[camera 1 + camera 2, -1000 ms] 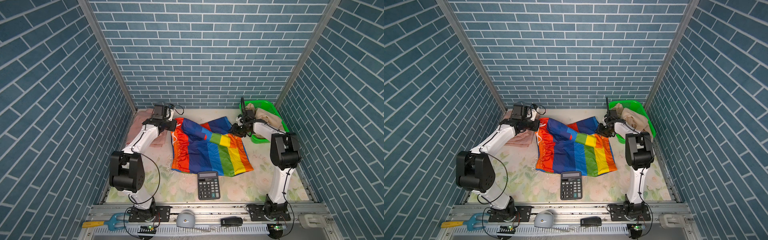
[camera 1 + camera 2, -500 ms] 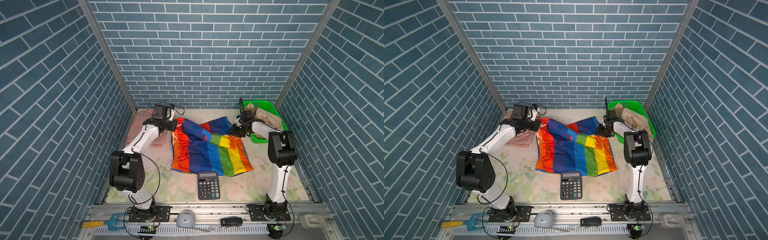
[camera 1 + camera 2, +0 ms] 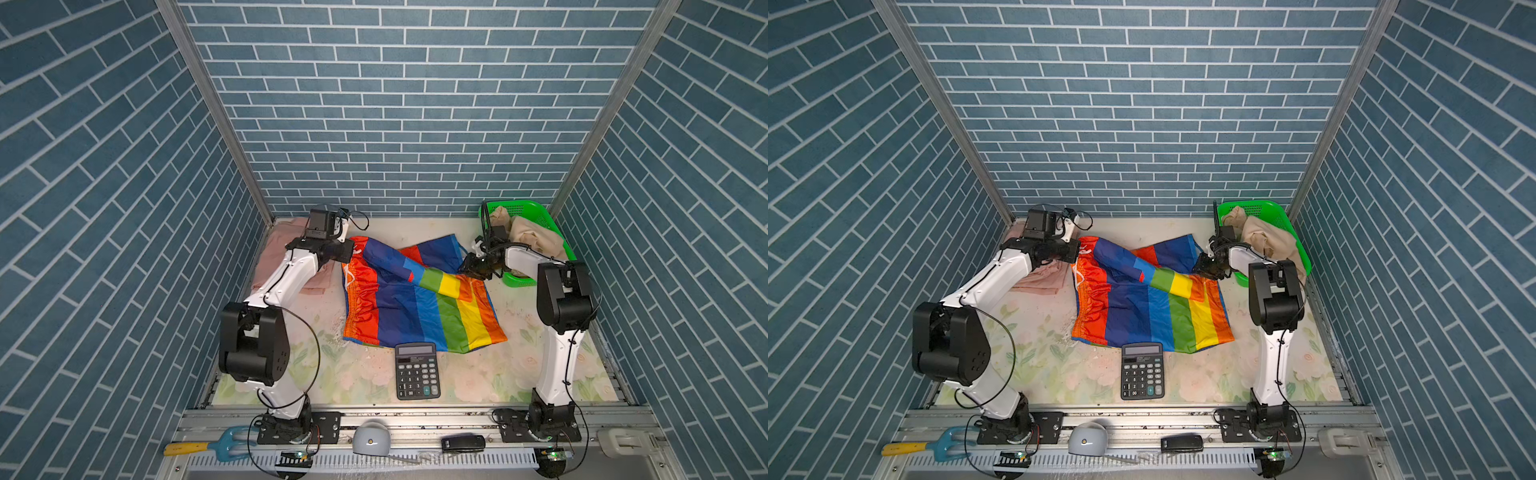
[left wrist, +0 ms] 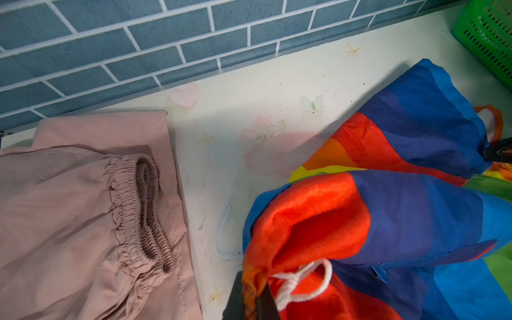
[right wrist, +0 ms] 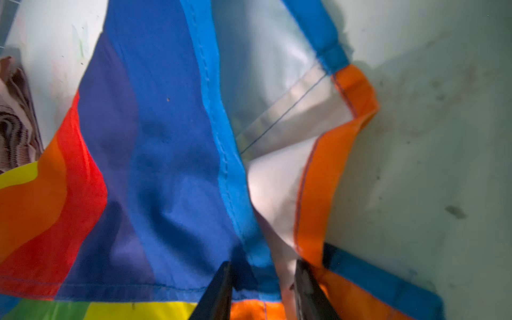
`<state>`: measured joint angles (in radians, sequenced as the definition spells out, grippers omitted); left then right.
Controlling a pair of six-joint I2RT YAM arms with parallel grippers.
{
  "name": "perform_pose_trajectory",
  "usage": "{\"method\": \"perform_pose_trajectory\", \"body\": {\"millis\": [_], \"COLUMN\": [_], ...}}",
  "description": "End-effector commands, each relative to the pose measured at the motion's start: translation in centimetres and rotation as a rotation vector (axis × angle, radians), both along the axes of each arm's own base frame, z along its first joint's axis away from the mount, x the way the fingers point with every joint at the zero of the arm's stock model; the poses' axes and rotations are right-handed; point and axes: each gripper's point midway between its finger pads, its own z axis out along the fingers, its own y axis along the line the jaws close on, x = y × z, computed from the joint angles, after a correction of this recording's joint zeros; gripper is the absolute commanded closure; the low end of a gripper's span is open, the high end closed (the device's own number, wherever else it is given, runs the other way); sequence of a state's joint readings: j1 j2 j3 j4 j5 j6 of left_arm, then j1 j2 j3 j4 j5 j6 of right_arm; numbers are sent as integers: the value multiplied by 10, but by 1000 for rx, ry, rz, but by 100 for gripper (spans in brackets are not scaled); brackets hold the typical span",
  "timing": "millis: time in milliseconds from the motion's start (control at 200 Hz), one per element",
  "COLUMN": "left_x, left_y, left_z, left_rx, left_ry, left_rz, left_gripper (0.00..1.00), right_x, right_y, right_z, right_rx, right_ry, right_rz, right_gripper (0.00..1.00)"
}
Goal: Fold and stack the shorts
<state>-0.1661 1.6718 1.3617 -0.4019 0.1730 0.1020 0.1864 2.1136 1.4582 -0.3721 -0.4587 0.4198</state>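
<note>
The rainbow-striped shorts are lying spread mid-desk, one leg folding over; the left pincer is pinching their orange waistband tight beside the white drawstring; the right pincer, jaws part-way closed, is straddling the bunched blue hem; the pale pink shorts are lying beside the left arm; the beige shorts are sitting in the green mesh basket.

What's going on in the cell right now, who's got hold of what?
Both arms are at the rainbow-striped shorts, spread mid-table. The left gripper is pinched shut on their waistband beside the white drawstring. The right gripper straddles a leg hem, jaws apart around the cloth; whether it is clamped is unclear. The pink shorts lie folded at the back left, and the beige shorts sit in the green basket.
</note>
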Motion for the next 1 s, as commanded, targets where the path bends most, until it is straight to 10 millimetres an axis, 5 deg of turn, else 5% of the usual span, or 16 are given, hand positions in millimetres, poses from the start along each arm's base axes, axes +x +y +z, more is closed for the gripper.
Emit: {"method": "perform_pose_trajectory", "body": {"millis": [0, 345, 610, 830, 995], "left_x": [0, 0, 2, 7, 8], "left_y": [-1, 0, 9, 37, 63], "left_z": [-3, -7, -14, -18, -17], "left_rx": [9, 11, 51, 163, 256], "left_ry": [5, 15, 31, 35, 29], "left_rz": [2, 5, 47, 173, 287], "left_gripper": [100, 100, 100, 100, 100], "right_x": [-9, -1, 19, 25, -4], "right_y": [0, 16, 13, -26, -44], "right_z": [-19, -2, 66, 142, 148], "right_rx": [32, 169, 223, 288, 285], "right_ry": [49, 6, -105, -230, -224], "right_rz": [-21, -44, -61, -158, -205], "right_gripper": [63, 100, 100, 100, 100]}}
